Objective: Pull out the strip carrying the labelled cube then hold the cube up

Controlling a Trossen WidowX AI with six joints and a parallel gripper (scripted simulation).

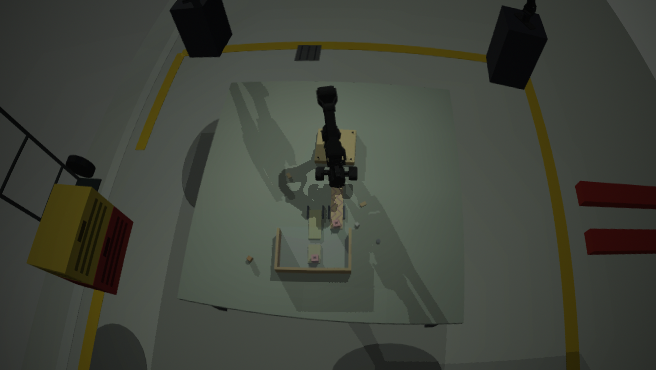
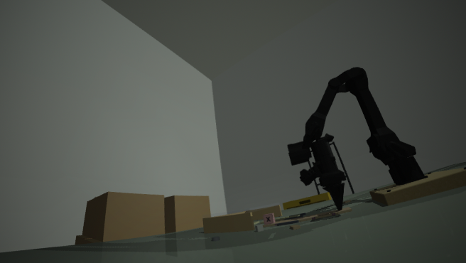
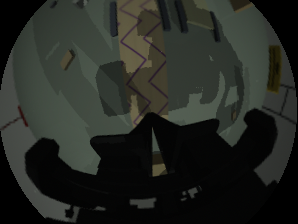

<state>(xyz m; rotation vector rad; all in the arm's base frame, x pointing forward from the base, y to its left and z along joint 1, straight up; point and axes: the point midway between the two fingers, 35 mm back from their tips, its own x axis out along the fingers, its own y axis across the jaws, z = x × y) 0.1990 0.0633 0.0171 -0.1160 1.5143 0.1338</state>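
Gripper: pressed together, tips down at the near end of the zigzag strip, likely to drag it by rubbing
Labelled cube: pink, with an X, on the zigzag strip's far end, so a pull should bring it closer
Plain strip: has a gap before the other pink cube, so pulling it likely won't help
Table: pale green, with long shadows
Room: dim, grey walls, big brown boxes, yellow floor line
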